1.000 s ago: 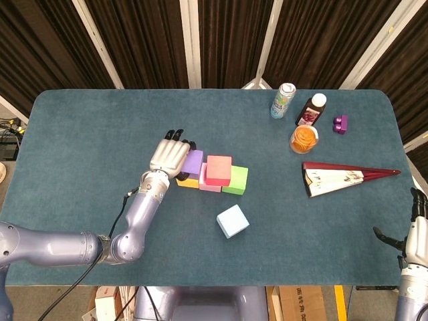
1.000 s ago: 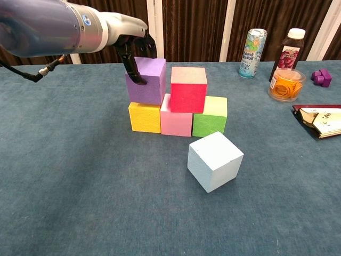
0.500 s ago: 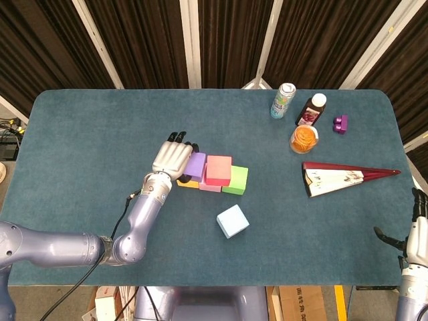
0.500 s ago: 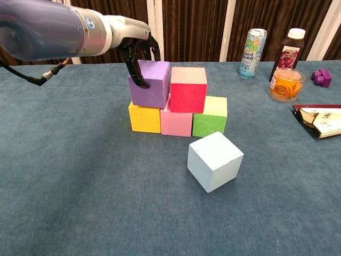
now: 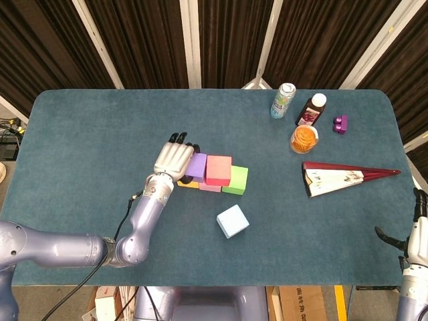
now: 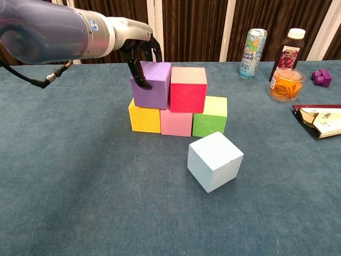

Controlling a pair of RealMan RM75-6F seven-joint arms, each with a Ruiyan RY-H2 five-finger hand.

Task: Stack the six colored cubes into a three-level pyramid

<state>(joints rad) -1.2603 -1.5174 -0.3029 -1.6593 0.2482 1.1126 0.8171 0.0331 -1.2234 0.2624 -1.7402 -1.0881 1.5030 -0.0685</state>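
Observation:
A bottom row of a yellow cube (image 6: 144, 117), a pink cube (image 6: 176, 123) and a green cube (image 6: 210, 118) stands mid-table. On top sit a purple cube (image 6: 152, 84) (image 5: 196, 166) and a red cube (image 6: 188, 89) (image 5: 218, 170), side by side and touching. My left hand (image 6: 139, 53) (image 5: 172, 159) grips the purple cube, with the dark thumb tip on its front face and fingers behind it. A light blue cube (image 6: 214, 160) (image 5: 233, 221) lies alone on the cloth in front of the stack. My right hand (image 5: 416, 231) hangs at the table's near right corner, fingers apart and holding nothing.
At the back right stand a can (image 5: 283, 100), a dark bottle (image 5: 311, 109), a cup of orange rings (image 5: 303, 139) and a small purple block (image 5: 340, 123). A red folded fan (image 5: 344, 176) lies right of the cubes. The teal table (image 5: 87, 134) fills the view.
My left hand has slid the purple cube to the right along the bottom row, closing the gap until it meets the red cube. The right hand has not moved.

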